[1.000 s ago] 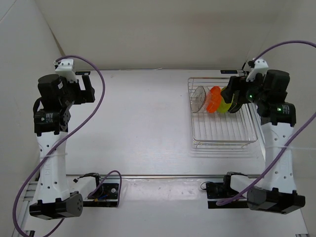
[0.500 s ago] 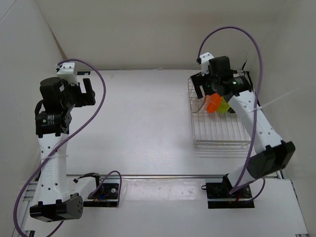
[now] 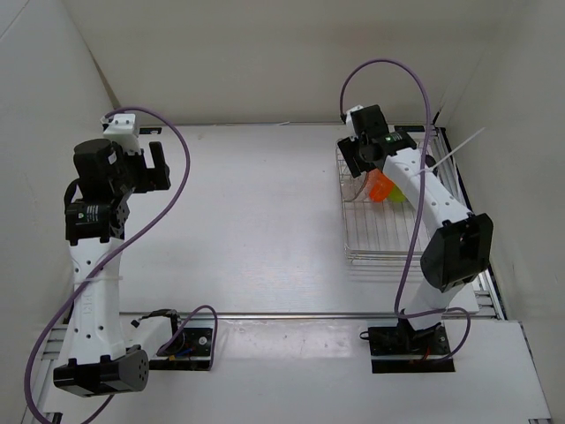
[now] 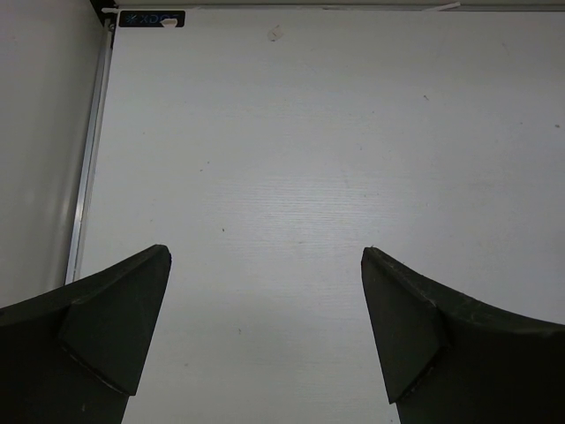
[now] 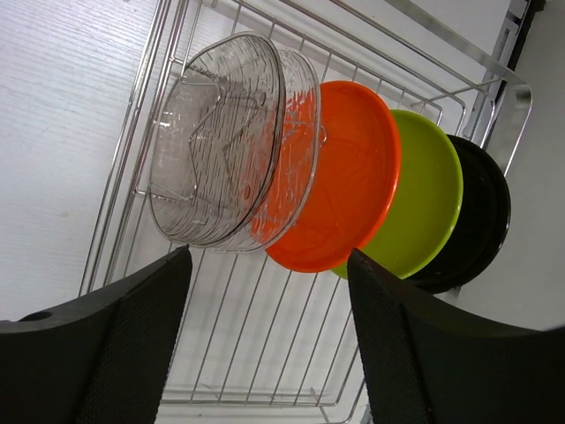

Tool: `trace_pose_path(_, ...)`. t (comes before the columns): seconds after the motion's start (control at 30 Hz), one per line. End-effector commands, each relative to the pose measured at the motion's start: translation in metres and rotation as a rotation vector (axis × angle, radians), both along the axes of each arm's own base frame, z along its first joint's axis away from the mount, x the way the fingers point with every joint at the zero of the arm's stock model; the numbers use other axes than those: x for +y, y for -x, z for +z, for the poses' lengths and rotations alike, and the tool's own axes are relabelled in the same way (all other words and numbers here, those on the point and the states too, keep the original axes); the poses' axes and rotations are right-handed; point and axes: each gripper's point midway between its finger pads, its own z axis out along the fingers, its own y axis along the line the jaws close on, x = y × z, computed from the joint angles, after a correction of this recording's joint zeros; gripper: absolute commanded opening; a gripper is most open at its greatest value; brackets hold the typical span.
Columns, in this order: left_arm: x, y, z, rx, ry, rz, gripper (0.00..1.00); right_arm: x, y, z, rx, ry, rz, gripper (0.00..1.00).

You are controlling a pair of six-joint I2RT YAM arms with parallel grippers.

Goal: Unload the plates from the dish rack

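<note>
The silver wire dish rack (image 3: 393, 257) sits at the right of the table. In the right wrist view (image 5: 291, 346) four plates stand on edge in it in a row: clear (image 5: 221, 141), orange (image 5: 349, 177), lime green (image 5: 428, 194) and black (image 5: 481, 221). My right gripper (image 3: 356, 166) hangs over the rack's far left end. It is open (image 5: 269, 274), and the lower rims of the clear and orange plates lie just ahead of the gap, untouched. My left gripper (image 3: 154, 164) is far off at the left, open (image 4: 265, 296) over bare table.
White walls close in the table at the back and on both sides. The rack lies close to the right wall. A metal strip (image 4: 86, 177) runs along the table's left edge. Purple cables loop above both arms.
My right arm has swung from the rack's right side across to its far left end, over the clear plate. Its jaws have narrowed somewhat. The left arm has not moved.
</note>
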Motion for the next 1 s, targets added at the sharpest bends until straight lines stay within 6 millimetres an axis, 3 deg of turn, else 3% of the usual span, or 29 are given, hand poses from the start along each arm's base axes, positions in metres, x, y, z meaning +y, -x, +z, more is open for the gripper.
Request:
trace_pose_path(0.0, 0.0, 0.004, 0.007, -0.03, -0.009, 0.002, 1.0, 0.006, -0.017, 0.016, -0.072, -0.002, 0.002, 0.73)
trace_pose_path(0.17, 0.0, 0.004, 0.007, -0.03, -0.009, 0.002, 1.0, 0.012, -0.023, -0.003, -0.035, 0.019, 0.018, 0.68)
trace_pose_path(0.4, 0.0, 0.002, 0.006, -0.03, -0.009, 0.002, 1.0, 0.02, -0.028, -0.014, -0.015, 0.034, 0.036, 0.65)
trace_pose_path(0.47, 0.0, 0.002, 0.006, -0.03, -0.009, 0.002, 1.0, 0.021, -0.03, -0.026, 0.01, 0.045, 0.036, 0.63)
trace_pose_path(0.5, 0.0, 0.002, 0.006, -0.03, -0.009, 0.002, 1.0, 0.02, -0.034, -0.02, -0.013, 0.045, 0.028, 0.63)
trace_pose_path(0.6, 0.0, 0.002, 0.006, -0.03, -0.009, 0.002, 1.0, 0.021, -0.041, -0.033, 0.006, 0.068, 0.028, 0.63)
trace_pose_path(0.67, 0.001, 0.0, 0.003, -0.021, -0.008, 0.002, 1.0, 0.017, -0.047, -0.028, -0.01, 0.068, 0.013, 0.61)
trace_pose_path(0.97, 0.002, -0.001, -0.004, -0.01, -0.011, 0.01, 1.0, 0.01, -0.06, -0.038, -0.013, 0.118, -0.002, 0.55)
